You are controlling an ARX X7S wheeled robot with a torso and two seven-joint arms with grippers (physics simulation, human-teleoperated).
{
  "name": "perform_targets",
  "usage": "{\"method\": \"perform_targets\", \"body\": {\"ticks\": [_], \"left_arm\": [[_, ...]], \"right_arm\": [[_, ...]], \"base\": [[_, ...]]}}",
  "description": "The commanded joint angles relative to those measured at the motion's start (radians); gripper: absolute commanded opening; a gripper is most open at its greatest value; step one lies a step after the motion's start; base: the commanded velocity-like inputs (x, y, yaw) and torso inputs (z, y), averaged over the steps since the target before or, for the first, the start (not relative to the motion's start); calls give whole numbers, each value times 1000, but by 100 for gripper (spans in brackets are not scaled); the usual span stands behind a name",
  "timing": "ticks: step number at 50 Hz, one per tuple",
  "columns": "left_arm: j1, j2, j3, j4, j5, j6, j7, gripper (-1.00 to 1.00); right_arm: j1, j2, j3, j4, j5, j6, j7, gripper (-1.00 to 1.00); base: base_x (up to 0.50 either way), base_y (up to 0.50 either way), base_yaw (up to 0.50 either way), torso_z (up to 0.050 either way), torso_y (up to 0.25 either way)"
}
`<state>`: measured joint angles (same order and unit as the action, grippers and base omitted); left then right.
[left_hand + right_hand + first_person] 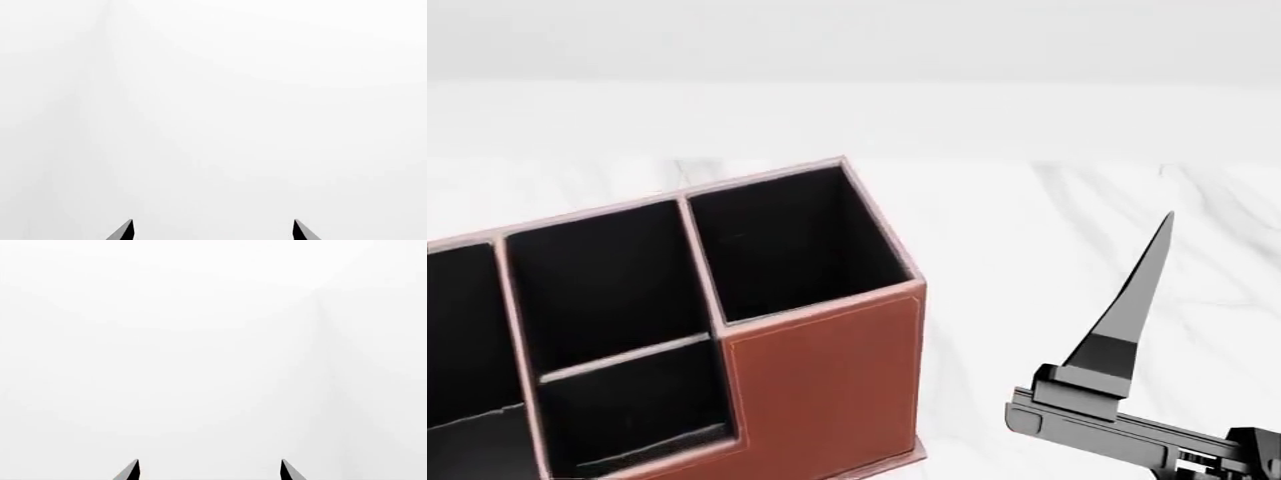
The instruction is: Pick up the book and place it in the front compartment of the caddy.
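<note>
Left wrist view: left tool point(213, 231) spread, two dark fingertips point(124, 231) well apart at the frame edge. Nothing between them. Only blank white beyond; no book, no caddy in sight.

Head view: caddy point(827, 385) on the white marbled bench point(1054, 220), toward the robot's left side, cut off by the frame edge. Reddish-brown outer wall, pale pink rims, black interior. Several compartments visible: one tall at the far corner, one beside it, a lower one nearer the robot behind a stepped-down wall, part of another at the frame edge. All visible compartments dark and bare; no book inside any of them. Right tool point(1121, 330) raised to the right of the caddy, apart from it, touching nothing. One long dark finger point(1141, 290) pointing upward above its mount; second finger not distinguishable here. Book absent from this view.

Right wrist view: right tool point(210, 471) spread, two fingertips point(131, 471) well apart, nothing pinched. Plain white beyond; no book.

Progress, as a judgement: nothing completed. Book not located in any view, so position unknown. Grasp not yet made, transfer not yet made, front compartment not yet filled. Remaining: finding the book, gripping it, carrying it over the caddy, lowering it into the front compartment.
</note>
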<state>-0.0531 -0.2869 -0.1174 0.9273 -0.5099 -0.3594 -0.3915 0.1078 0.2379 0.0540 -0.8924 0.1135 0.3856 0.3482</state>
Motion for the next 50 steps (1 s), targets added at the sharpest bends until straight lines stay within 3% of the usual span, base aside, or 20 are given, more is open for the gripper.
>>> {"method": "perform_targets", "body": {"ticks": [1, 11, 23, 28, 50], "left_arm": [[0, -5, 3, -2, -6, 7, -6, 100], [3, -12, 4, 0, -14, 13, -10, 100], [-1, -23, 5, 10, -28, 5, -23, 100], [-3, -28, 5, 5, -41, -3, -27, 100], [2, -48, 25, 5, -37, 3, -30, 100]], "right_arm": [[-4, 3, 1, 4, 1, -19, 10, 100], [8, 29, -41, -5, -72, 42, 36, 100], [2, 26, -26, -5, -23, 23, 32, 100], [-6, 13, 0, 0, 12, -4, 33, 100], [-7, 26, -8, -2, 14, -11, 44, 100]], "base": [[500, 0, 0, 0, 0], [2, 181, 0, 0, 1], [0, 500, 0, 0, 0], [0, 0, 0, 4, 0], [0, 0, 0, 48, 0]]}}
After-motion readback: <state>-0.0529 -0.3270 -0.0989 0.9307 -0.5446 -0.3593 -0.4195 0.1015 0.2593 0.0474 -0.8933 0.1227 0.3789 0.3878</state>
